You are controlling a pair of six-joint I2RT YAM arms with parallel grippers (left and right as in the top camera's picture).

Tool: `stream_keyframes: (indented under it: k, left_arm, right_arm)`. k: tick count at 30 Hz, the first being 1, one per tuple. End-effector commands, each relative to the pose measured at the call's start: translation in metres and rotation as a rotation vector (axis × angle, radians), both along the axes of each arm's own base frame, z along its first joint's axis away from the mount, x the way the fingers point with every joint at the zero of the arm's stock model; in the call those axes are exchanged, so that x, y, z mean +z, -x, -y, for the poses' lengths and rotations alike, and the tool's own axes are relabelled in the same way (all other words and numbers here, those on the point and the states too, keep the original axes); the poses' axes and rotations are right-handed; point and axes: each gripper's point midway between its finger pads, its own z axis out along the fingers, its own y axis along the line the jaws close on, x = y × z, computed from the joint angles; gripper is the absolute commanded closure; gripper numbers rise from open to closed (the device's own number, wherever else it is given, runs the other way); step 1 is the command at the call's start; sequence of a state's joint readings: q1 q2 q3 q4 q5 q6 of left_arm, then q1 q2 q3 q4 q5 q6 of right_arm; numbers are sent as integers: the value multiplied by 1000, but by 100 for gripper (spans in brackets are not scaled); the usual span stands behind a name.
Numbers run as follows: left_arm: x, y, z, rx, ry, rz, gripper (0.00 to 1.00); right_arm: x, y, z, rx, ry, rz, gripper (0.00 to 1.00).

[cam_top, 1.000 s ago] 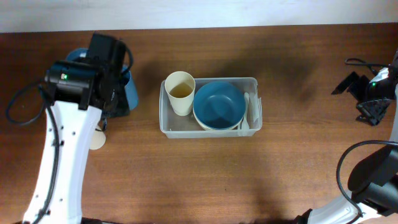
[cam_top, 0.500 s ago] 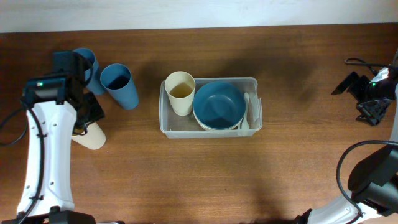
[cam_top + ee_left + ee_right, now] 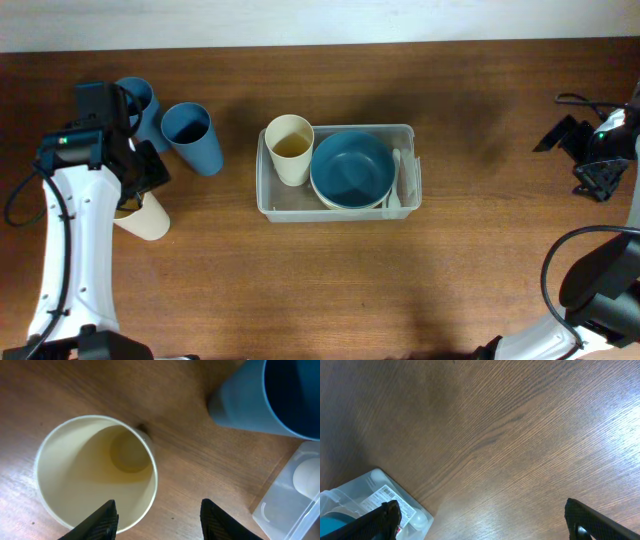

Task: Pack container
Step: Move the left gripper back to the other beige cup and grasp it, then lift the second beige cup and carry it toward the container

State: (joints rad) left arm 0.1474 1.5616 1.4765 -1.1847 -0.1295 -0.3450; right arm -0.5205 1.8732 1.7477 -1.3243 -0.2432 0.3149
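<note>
cup (image 3: 95, 470) below left gripper (image 3: 160, 520)

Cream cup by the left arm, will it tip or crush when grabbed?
The cream cup looks empty and thin-walled, so it is probably light and easily tipped. Its smooth tapered wall may slip, and a rim pinch could flex it.

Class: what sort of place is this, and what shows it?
Probably a robot lab bench: two robot arms at a wooden table, with a clear bin holding a blue bowl and a cream cup.
</note>
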Motion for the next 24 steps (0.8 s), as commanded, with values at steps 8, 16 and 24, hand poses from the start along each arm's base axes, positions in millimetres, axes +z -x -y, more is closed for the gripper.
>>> stream_keyframes:
  k: [8, 16, 24]
  left_arm:
    - [-60, 1, 2, -23, 30, -128, 45]
    - [-93, 2, 2, -23, 49, -229, 66]
    - [-96, 5, 3, -23, 55, -251, 98]
  right_arm:
    - [9, 0, 3, -13, 23, 17, 1]
    - [9, 0, 3, -13, 23, 17, 1]
    - [9, 0, 3, -13, 23, 17, 1]
